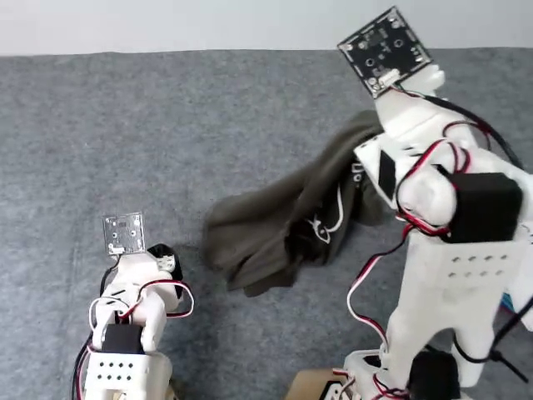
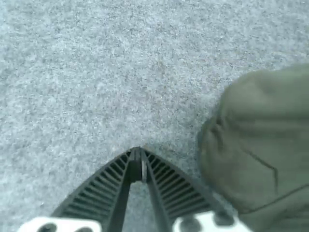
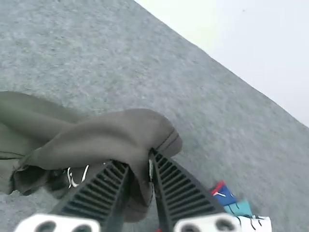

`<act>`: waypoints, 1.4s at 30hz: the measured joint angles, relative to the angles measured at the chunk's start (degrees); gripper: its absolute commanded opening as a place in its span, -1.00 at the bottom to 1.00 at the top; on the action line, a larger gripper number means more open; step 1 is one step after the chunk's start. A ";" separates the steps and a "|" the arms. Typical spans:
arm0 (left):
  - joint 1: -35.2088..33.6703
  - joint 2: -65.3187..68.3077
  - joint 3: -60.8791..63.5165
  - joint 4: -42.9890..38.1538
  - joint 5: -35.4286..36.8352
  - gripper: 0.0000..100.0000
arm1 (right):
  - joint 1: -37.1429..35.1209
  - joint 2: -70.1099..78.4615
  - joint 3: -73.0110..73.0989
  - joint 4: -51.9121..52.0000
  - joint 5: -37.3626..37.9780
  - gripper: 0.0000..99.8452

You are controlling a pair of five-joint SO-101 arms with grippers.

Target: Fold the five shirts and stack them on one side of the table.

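A crumpled olive-green shirt [image 1: 283, 221] lies in the middle of the grey table, one end lifted toward the right arm. My right gripper [image 3: 140, 166] is shut on a fold of that shirt [image 3: 96, 140], holding it above the table. My left gripper [image 2: 140, 157] is shut with nothing in it, low over the bare grey felt, with the shirt's edge [image 2: 256, 140] just beside it. In the high view the left arm [image 1: 133, 283] sits at the front left, to the left of the shirt, and the right arm [image 1: 433, 183] stands tall at the right.
Grey felt [image 1: 125, 125] covers the table, with a pale wall behind its far edge. A bit of colourful cloth [image 3: 231, 203] lies on the felt below the right gripper. A brown cardboard corner [image 1: 312, 385] shows at the front edge.
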 measured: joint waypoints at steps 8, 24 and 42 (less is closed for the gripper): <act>0.26 0.00 0.00 0.00 0.00 -0.99 | 0.88 -0.35 0.00 0.00 0.53 -0.98; 2.64 0.00 -5.36 0.00 -7.65 -0.99 | 0.88 -0.44 1.49 0.00 0.53 -0.98; 0.00 0.00 -22.68 13.01 -23.91 -0.99 | 1.05 -0.44 9.05 0.00 -0.70 -0.98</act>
